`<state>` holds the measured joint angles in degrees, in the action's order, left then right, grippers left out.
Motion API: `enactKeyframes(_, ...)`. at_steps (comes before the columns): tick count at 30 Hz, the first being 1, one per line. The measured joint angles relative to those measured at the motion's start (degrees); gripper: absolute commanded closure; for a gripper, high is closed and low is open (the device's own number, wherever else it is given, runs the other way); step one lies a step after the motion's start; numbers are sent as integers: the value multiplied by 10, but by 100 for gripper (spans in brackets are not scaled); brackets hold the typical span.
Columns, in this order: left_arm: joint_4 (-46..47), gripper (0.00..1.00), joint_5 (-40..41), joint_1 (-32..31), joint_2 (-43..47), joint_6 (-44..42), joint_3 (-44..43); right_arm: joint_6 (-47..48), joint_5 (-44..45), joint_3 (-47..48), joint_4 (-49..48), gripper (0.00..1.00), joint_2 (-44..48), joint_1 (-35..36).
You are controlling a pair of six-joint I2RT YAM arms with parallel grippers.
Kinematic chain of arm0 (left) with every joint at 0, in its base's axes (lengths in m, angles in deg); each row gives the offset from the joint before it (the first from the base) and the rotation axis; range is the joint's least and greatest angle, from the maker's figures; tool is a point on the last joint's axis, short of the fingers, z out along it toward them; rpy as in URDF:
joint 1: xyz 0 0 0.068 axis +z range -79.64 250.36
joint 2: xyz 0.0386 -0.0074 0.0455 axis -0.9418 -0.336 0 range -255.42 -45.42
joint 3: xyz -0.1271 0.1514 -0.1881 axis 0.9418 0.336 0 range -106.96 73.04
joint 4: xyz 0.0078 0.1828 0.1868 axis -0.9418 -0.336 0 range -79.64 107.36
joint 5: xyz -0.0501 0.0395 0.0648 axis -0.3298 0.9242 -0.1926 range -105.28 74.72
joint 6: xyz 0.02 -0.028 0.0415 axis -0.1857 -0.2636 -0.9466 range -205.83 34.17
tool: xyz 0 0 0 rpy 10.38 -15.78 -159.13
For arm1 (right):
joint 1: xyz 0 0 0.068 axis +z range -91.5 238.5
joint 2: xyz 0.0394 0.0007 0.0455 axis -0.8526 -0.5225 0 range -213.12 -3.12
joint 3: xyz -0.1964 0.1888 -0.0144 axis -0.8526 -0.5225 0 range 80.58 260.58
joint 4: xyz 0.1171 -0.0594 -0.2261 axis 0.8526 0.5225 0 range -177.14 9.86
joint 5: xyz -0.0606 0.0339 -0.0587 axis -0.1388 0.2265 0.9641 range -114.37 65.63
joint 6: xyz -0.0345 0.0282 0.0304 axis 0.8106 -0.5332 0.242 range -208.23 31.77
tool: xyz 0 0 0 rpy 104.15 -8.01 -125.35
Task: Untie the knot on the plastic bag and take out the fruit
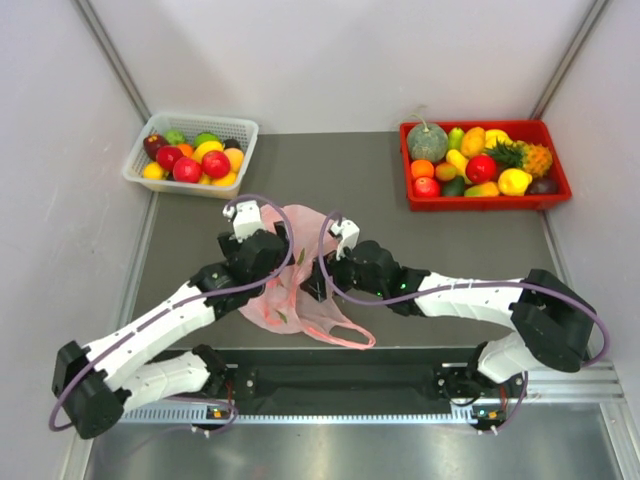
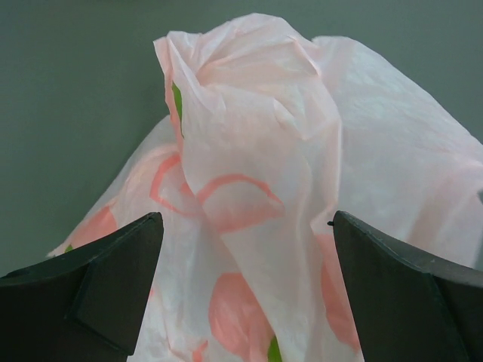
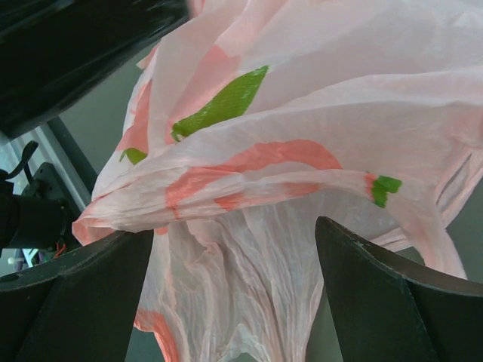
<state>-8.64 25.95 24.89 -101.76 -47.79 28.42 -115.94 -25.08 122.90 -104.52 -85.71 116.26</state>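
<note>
The pink bag (image 1: 300,225) with red and green print lies crumpled on the grey mat between my two arms. My left gripper (image 1: 278,262) is open, its jaws on either side of a raised fold of the bag (image 2: 249,173). My right gripper (image 1: 314,282) is open too, with a gathered, wrinkled part of the bag (image 3: 256,264) between its jaws. A loose pink handle loop (image 1: 345,338) trails toward the near edge. I cannot make out a knot in any view. No fruit from the bag shows; anything inside is hidden by plastic.
A white basket (image 1: 247,128) of mixed fruit stands at the back left. A red tray (image 1: 545,130) of fruit stands at the back right. White walls enclose the mat on three sides. The left gripper's dark body (image 3: 75,53) shows in the right wrist view.
</note>
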Motion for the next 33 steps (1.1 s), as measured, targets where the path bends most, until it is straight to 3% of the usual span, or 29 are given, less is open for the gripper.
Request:
enactKeyframes(6,59,9,-69,90,-78,-33,-6,-5,-9,0,-1,13,0,4)
enactKeyframes(9,77,21,-106,116,-106,-43,-5,-7,-12,0,-2,12,0,4)
enactKeyframes(13,116,53,-146,132,-110,-56,8,-10,-13,0,-2,13,0,6)
enactKeyframes(14,125,69,-154,134,-110,-59,10,-10,-14,0,-2,13,0,6)
enactKeyframes(16,137,84,-167,137,-110,-64,12,-11,-13,0,-2,13,0,6)
enactKeyframes(17,142,97,-174,138,-110,-68,12,-13,-13,0,-2,14,0,6)
enactKeyframes(18,146,100,-180,138,-110,-70,12,-15,-13,0,-2,14,0,6)
enactKeyframes(33,130,100,-310,139,25,-50,5,-56,29,-22,-15,15,-19,7)
